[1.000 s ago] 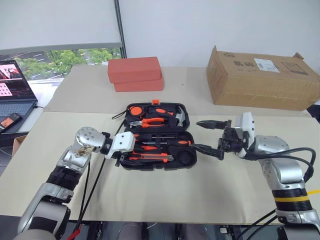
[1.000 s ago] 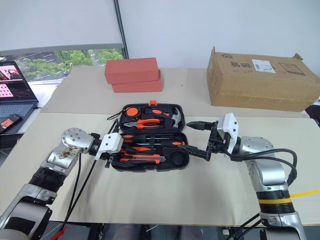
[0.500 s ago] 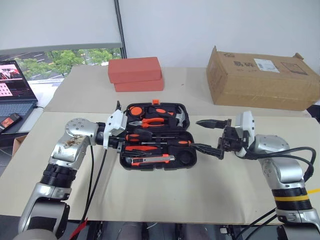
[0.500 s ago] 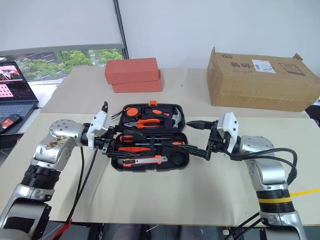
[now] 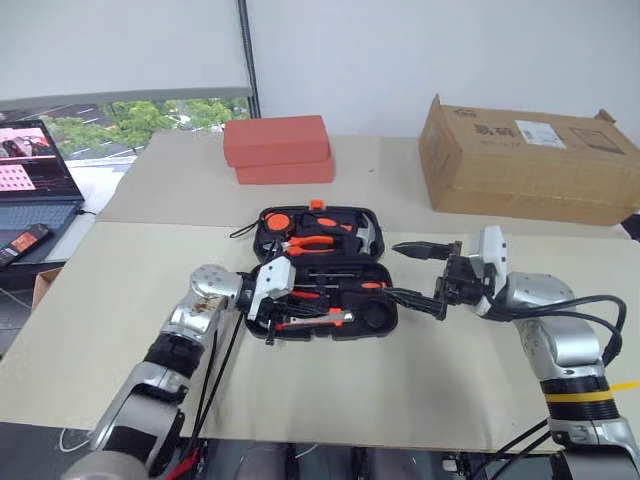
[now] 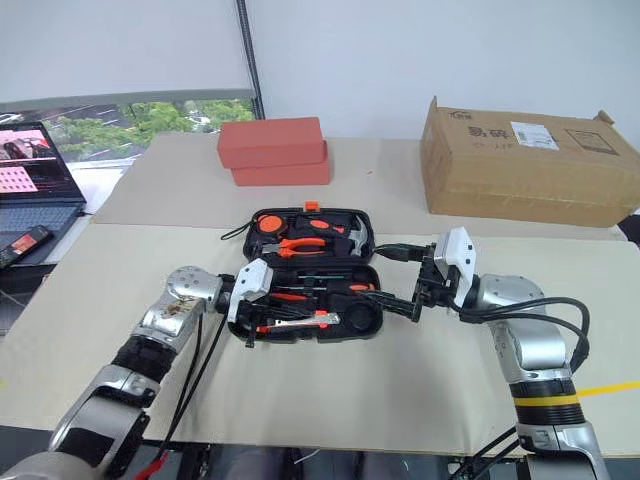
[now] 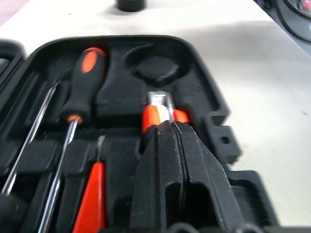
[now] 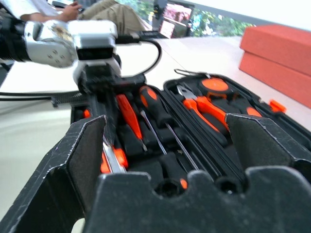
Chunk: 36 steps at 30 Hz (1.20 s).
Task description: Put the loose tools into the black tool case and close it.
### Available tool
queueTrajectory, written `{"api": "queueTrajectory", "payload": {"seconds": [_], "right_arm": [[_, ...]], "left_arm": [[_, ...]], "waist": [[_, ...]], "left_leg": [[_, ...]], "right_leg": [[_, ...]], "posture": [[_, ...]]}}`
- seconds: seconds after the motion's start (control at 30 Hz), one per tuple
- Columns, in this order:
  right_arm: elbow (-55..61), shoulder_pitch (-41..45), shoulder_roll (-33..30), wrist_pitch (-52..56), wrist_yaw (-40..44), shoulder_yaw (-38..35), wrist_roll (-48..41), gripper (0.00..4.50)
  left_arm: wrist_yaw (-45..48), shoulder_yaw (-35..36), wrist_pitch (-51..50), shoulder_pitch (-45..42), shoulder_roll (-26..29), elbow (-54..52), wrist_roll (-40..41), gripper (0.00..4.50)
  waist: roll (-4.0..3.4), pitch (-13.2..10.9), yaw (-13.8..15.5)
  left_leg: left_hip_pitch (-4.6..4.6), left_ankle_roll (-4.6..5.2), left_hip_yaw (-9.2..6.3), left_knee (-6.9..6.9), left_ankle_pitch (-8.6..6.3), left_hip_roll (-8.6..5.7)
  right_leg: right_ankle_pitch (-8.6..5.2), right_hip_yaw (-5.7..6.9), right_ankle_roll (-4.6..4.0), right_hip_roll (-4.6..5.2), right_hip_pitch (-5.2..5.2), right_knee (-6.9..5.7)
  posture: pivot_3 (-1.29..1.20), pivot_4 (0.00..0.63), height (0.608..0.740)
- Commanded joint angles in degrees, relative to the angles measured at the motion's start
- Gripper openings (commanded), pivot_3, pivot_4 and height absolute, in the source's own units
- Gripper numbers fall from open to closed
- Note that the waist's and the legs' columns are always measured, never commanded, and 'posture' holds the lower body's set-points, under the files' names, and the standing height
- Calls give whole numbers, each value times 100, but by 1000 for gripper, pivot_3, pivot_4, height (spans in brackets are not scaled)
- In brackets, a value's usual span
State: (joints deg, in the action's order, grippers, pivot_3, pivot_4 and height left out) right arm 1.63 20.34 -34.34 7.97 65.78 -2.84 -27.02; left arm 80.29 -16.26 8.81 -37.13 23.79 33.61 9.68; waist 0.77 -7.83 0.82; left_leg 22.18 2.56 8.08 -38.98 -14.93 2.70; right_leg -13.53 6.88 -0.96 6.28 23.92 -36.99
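Note:
The black tool case [image 5: 389, 320] lies open in the middle of the table, its orange latch [image 5: 316, 204] on the far edge. A red-and-black screwdriver [image 7: 82, 77], a slim red tool [image 7: 92, 194] and the utility knife [image 7: 158, 109] rest in the near half's recesses. My left gripper [image 5: 293, 303] is shut, and its fingertips [image 7: 163, 133] sit on top of the knife with nothing between them. My right gripper [image 5: 390, 268] hangs open at the case's right end, level and pointing left, with nothing between its fingers [image 8: 87, 160].
Pliers [image 5: 312, 241] and a hammer [image 5: 362, 232] sit in the lid half. Two stacked red-orange boxes [image 5: 278, 150] stand behind the case, a cardboard box [image 5: 525, 160] at the back right. A laptop [image 5: 30, 165] is at the far left. A person [image 8: 73, 9] sits beyond the table.
My left gripper has come in from the case's left end, moved level over the near half and shut on top of the knife. The right arm has stayed still. The camera shifted slightly.

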Motion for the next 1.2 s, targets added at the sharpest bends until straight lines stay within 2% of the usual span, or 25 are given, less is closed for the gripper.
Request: {"api": "queueTrajectory", "payload": {"seconds": [0.03, 0.17, 0.27, 0.37, 0.43, 0.53, 0.57, 0.63, 0.8, 0.87, 0.9, 0.93, 0.97, 1.03, 1.1, 1.2], "right_arm": [[120, -30, -52, -147, 1, -108, 6, 4500], [132, -166, -128, -168, 11, -206, 26, 4500], [113, -288, -246, -69, -197, -337, 117, 4500], [-156, -414, -515, -110, -396, -636, 263, 4500], [-470, -584, -899, -216, -449, -763, 569, 4500], [-722, -793, -1484, 182, -630, -692, 1036, 4500], [-810, -812, -1618, 232, -761, -625, 1230, 4500], [-995, -764, -1744, 364, -902, -590, 1383, 4500], [-1170, -686, -1889, 730, -845, -459, 1506, 4500], [-1219, -632, -1872, 788, -794, -421, 1506, 4500], [-1255, -605, -1880, 808, -781, -398, 1529, 4500], [-1280, -592, -1901, 833, -745, -368, 1546, 4008], [-1300, -588, -1929, 867, -714, -341, 1556, 3764], [-1469, -604, -1993, 832, -670, -322, 1607, 2952], [-1666, -615, -2021, 665, -626, -314, 1670, 2465], [-1887, -562, -2003, 489, -583, -306, 1711, 1405]], "left_arm": [[-78, -470, 425, 195, 31, 1100, -807, 20], [-53, -503, 639, 134, 3, 1356, -858, 20], [-33, -372, 771, 89, 1, 1157, -701, 20], [17, -50, 548, 83, 74, 501, -285, 20], [5, 344, -140, 78, 132, -318, 309, 20], [17, 706, -992, 166, 333, -1345, 897, 725], [0, 766, -1160, 199, 405, -1596, 980, 1124], [-33, 882, -1528, 266, 575, -2146, 1182, 1832], [-362, 1177, -2321, 349, 848, -3315, 1603, 3479], [-471, 1179, -2403, 449, 957, -3638, 1564, 4241], [-511, 1173, -2461, 493, 996, -3762, 1571, 4447], [-550, 1175, -2534, 540, 1034, -3890, 1600, 4500], [-587, 1177, -2611, 577, 1067, -4002, 1638, 4500], [-655, 1197, -2716, 668, 1124, -4217, 1697, 4500], [-704, 1208, -2756, 749, 1143, -4330, 1701, 4500], [-733, 1151, -2750, 837, 1175, -4389, 1650, 4500]], "waist": [[-16, 33, -9], [-38, 55, -18], [-46, 72, -26], [-49, 73, -28], [-47, 71, -25], [-39, 65, -33], [-39, 65, -33], [-38, 62, -48], [-29, 45, -62], [-26, 39, -63], [-26, 38, -62], [-26, 38, -63], [-26, 38, -60], [-27, 36, -54], [-26, 34, -45], [-26, 34, -33]], "left_leg": [[-13, 3, -1, 0, -2, 0], [-85, 10, -6, 1, -9, 8], [-92, 6, -7, 1, -10, 10], [-90, 5, -6, 1, -9, 11], [-72, 8, -4, 1, -6, 9], [11, 13, -1, -2, -6, 8], [37, 9, 1, -3, -1, 3], [41, -44, 6, -4, 32, 1], [37, -43, 6, 4, 30, 1], [36, -26, 5, 4, 20, 1], [34, -15, 4, 4, 13, 2], [27, -15, 3, 4, 13, 2], [23, -12, 3, 6, 11, 2], [23, -13, 3, 6, 11, 2], [24, -16, 3, 6, 13, 2], [24, -25, 6, 6, 19, 1]], "right_leg": [[0, 0, 0, 3, -16, 0], [-26, 0, 42, 19, -83, 12], [-25, -1, 46, 25, -86, 11], [-24, -3, 46, 25, -82, 7], [-24, -5, 43, 23, -69, 7], [-6, -7, 14, 16, 8, 4], [4, -8, -1, 14, 35, -3], [2, -6, 0, 3, 40, 0], [-3, -6, 9, 1, 29, 21], [-21, -6, 42, 3, 27, 22], [-24, -8, 46, 4, 25, 22], [-25, -9, 48, 6, 21, 20], [-25, -12, 49, 6, 18, 19], [-25, -14, 49, 5, 18, 17], [-25, -13, 48, 4, 21, 16], [-23, -14, 44, 5, 19, 18]], "posture": [[0, 150, 711], [0, 150, 711], [0, 150, 711], [0, 150, 711], [0, 150, 711], [0, 150, 711], [0, 150, 711], [0, 150, 711], [0, 150, 711], [0, 150, 711], [0, 150, 711], [0, 150, 711], [0, 150, 711], [0, 150, 711], [0, 150, 711], [0, 150, 711]]}}
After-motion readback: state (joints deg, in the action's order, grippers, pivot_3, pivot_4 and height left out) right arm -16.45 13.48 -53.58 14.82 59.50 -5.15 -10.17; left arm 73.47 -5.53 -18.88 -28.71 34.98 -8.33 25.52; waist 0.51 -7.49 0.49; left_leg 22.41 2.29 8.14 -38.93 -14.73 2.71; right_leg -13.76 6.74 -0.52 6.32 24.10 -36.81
